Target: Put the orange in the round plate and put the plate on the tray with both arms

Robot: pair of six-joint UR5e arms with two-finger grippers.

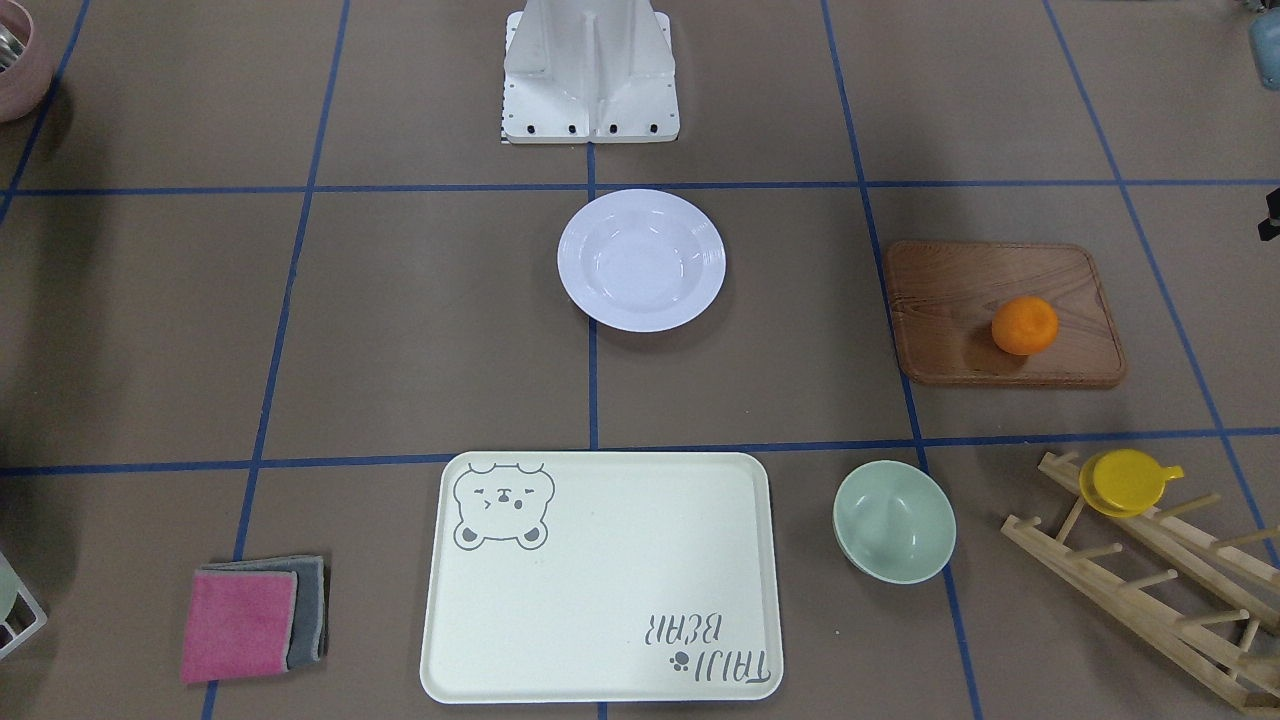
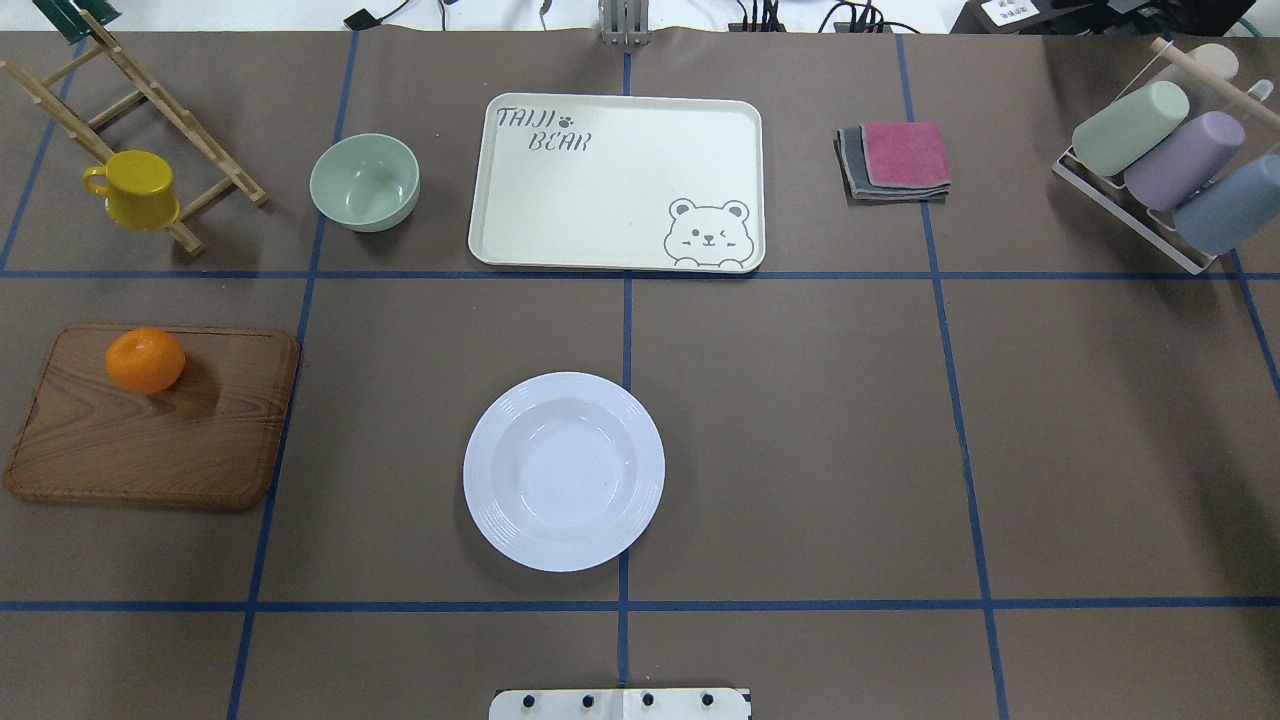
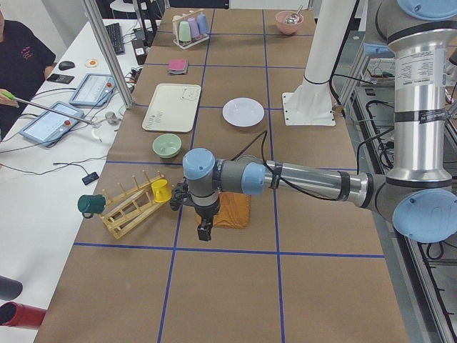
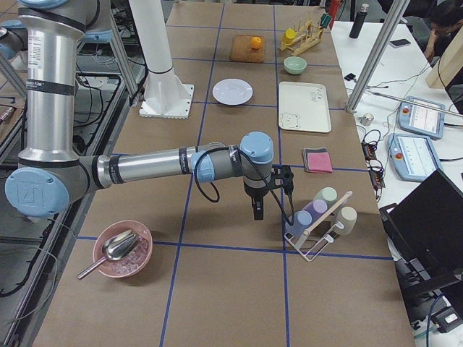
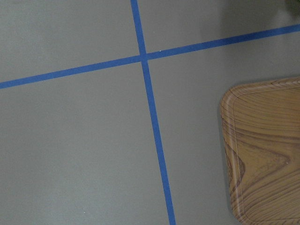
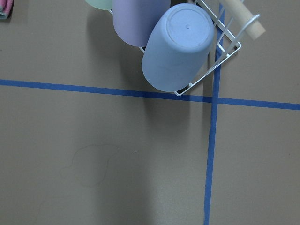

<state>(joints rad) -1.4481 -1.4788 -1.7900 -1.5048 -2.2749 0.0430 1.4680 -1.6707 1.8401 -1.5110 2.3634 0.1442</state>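
Note:
The orange (image 2: pixel 145 360) rests on the far part of a brown wooden board (image 2: pixel 150 440) at the table's left. The white round plate (image 2: pixel 563 471) lies bare in the middle, near the robot's base. The cream bear tray (image 2: pixel 615 180) lies beyond it, with nothing on it. My left gripper (image 3: pixel 205 229) hangs over the table beside the board and shows only in the exterior left view. My right gripper (image 4: pixel 258 210) hovers next to the cup rack (image 4: pixel 318 217) and shows only in the exterior right view. Whether either is open or shut I cannot tell.
A pale green bowl (image 2: pixel 364 182) stands left of the tray. A yellow cup (image 2: pixel 135 188) hangs on a wooden rack (image 2: pixel 130 110). Folded cloths (image 2: pixel 895 160) lie right of the tray. A pink bowl with a scoop (image 4: pixel 121 249) sits at the right end. A person (image 3: pixel 18 61) sits at the side desk.

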